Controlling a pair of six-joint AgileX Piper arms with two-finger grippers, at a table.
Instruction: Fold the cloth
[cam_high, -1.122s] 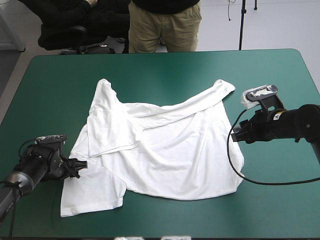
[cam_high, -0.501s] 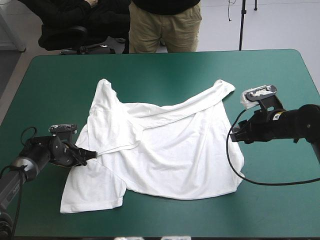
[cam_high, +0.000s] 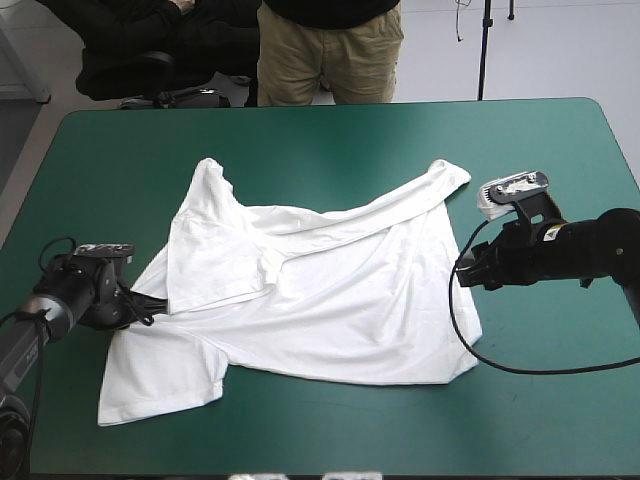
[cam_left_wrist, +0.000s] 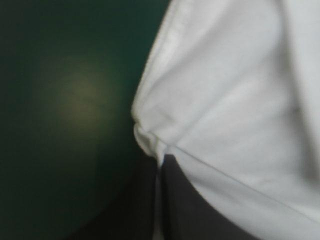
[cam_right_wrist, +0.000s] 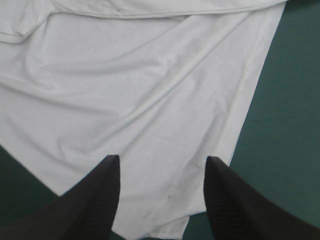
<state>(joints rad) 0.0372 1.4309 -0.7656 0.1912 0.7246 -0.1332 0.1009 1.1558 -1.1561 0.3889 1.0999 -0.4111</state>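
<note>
T-shirt (cam_high: 330, 300): white, spread rumpled at mid-table, its left edge pinched.
Left gripper (cam_high: 150, 302): clamped on that edge.
Right gripper (cam_high: 466, 270): fingers apart over the right hem.
Table (cam_high: 120, 150): teal-green cover showing all round.

A robotics lab (it seems): left arm (cam_high: 72, 293) and right arm (cam_high: 590, 245) at teal-green table (cam_high: 330, 130).

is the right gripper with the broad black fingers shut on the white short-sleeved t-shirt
No, the black fingers of the right gripper stand wide apart, the white T-shirt lying flat on the teal-green cover between them.
</note>
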